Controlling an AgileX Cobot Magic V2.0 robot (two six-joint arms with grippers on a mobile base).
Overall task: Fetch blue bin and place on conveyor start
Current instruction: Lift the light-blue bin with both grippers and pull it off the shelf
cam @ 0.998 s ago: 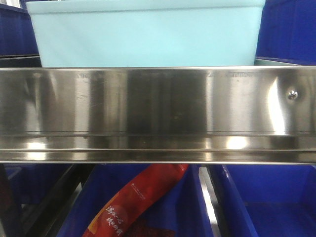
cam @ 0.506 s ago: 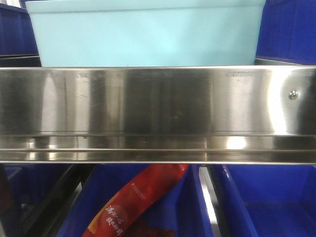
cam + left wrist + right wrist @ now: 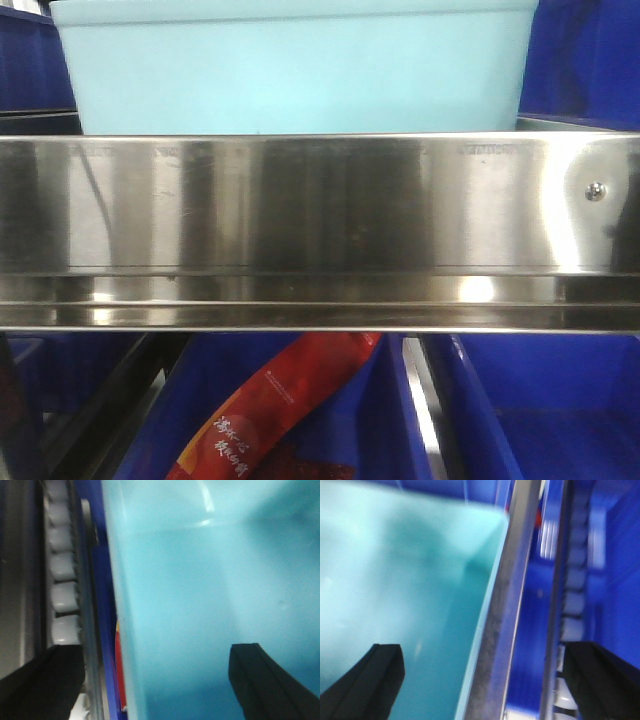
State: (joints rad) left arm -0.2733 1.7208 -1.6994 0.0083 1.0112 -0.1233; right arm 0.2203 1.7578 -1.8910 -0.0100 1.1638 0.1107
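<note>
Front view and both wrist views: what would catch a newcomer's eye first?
The pale aqua blue bin fills the top of the front view, above a wide shiny steel rail. Below it, a red packet lies in a navy crate. The left tool and right tool, both open, straddle the aqua bin's walls.
</note>
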